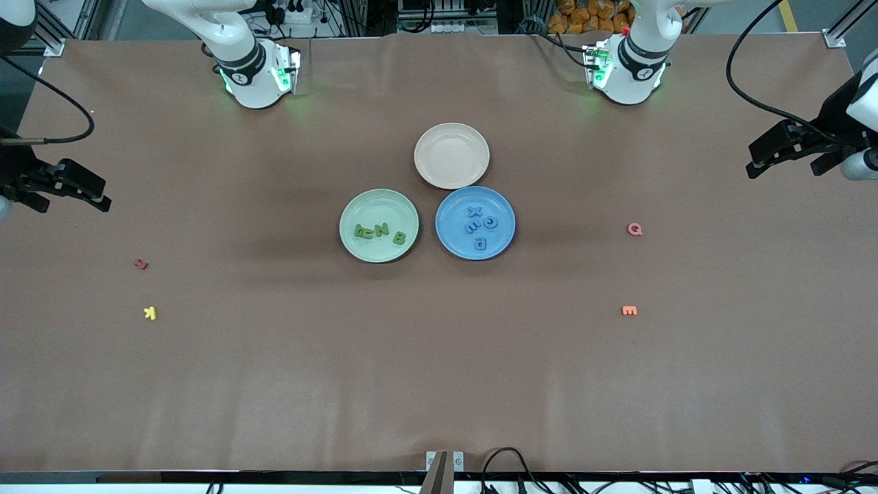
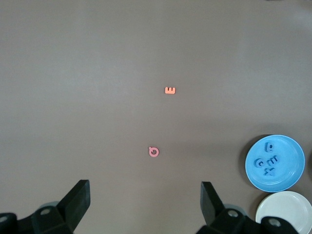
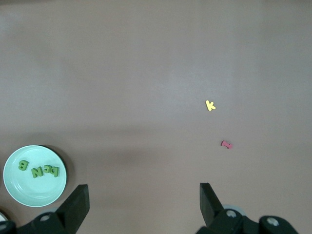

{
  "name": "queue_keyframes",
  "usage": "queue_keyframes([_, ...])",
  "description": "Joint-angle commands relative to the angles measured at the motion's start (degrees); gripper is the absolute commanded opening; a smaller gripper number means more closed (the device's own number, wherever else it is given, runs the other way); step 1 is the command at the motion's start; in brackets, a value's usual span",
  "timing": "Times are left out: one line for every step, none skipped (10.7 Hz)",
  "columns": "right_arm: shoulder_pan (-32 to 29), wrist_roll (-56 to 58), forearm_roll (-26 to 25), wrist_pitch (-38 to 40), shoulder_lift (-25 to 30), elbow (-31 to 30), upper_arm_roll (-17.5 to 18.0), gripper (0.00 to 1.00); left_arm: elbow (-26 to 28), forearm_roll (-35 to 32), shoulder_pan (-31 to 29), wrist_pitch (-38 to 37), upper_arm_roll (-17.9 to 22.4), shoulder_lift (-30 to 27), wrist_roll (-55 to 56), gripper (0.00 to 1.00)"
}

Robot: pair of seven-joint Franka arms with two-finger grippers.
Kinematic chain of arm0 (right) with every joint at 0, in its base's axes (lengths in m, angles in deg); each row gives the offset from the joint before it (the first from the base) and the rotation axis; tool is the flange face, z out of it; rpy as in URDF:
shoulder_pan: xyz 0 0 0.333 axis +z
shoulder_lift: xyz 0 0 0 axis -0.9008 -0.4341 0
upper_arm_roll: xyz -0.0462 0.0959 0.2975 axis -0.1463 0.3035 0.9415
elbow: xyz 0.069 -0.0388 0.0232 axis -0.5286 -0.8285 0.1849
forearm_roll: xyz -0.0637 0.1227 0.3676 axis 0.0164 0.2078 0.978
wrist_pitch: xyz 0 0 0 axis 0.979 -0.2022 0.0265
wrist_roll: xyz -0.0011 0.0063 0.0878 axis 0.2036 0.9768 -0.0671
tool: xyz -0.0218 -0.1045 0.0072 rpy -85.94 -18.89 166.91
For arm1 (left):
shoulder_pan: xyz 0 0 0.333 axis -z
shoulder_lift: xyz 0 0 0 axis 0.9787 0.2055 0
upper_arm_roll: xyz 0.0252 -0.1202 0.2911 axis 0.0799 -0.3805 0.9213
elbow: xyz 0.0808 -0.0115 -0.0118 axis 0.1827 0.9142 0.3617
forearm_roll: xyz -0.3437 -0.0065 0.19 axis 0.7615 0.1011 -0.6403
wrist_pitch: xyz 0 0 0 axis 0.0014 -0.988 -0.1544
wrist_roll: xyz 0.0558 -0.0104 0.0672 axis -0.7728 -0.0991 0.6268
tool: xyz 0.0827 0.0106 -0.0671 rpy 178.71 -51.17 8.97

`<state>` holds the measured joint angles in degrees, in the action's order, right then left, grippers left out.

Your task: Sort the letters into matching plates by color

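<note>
The pale green plate [image 1: 357, 209] sits mid-table and holds several green letters [image 1: 379, 232]. It also shows in the right wrist view [image 3: 19, 187]. The blue plate [image 1: 501, 237] beside it, toward the left arm's end, holds several blue letters [image 1: 476, 225]; it also shows in the left wrist view [image 2: 292, 168]. My left gripper [image 1: 754, 168] is open and empty, up over the table's edge at the left arm's end. My right gripper [image 1: 103, 199] is open and empty, up over the table's edge at the right arm's end. Both arms wait away from the plates.
An empty beige plate [image 1: 452, 156] lies farther from the camera than the two plates. A pink Q [image 1: 635, 229] and an orange E [image 1: 629, 311] lie toward the left arm's end. A red letter [image 1: 141, 264] and a yellow K [image 1: 150, 313] lie toward the right arm's end.
</note>
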<state>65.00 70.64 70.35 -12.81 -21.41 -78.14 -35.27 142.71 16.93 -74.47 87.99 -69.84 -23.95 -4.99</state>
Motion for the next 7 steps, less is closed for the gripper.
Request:
queue_keyframes([0.5, 0.0, -0.9, 0.5, 0.2, 0.0, -0.2, 1.00, 0.2, -0.2, -1.2, 0.5, 0.3, -0.1, -3.2, 1.00])
queue_keyframes([0.5, 0.0, -0.9, 0.5, 0.2, 0.0, -0.2, 1.00, 0.3, -0.1, -1.1, 0.5, 0.3, -0.1, -3.6, 1.00])
queue_keyframes([0.4, 0.1, -0.9, 0.4, 0.2, 0.0, -0.2, 1.00, 0.3, -0.1, -1.1, 0.4, 0.3, -0.1, -3.5, 1.00])
queue_keyframes([0.3, 0.1, -0.9, 0.4, 0.2, 0.0, -0.3, 1.00, 0.3, -0.1, -1.1, 0.3, 0.3, -0.1, -3.3, 1.00])
queue_keyframes([0.1, 0.1, -0.9, 0.4, 0.2, 0.0, -0.4, 1.00, 0.3, -0.1, -1.1, 0.1, 0.3, -0.1, -2.8, 1.00])
queue_keyframes([0.0, 0.1, -0.9, 0.4, 0.2, 0.0, -0.5, 1.00, 0.3, -0.2, -1.1, 0.1, 0.3, -0.1, -2.7, 1.00])
queue_keyframes([-0.1, 0.1, -1.0, 0.4, 0.2, 0.1, -0.6, 1.00, 0.3, -0.2, -1.1, 0.1, 0.3, -0.1, -2.7, 1.00])
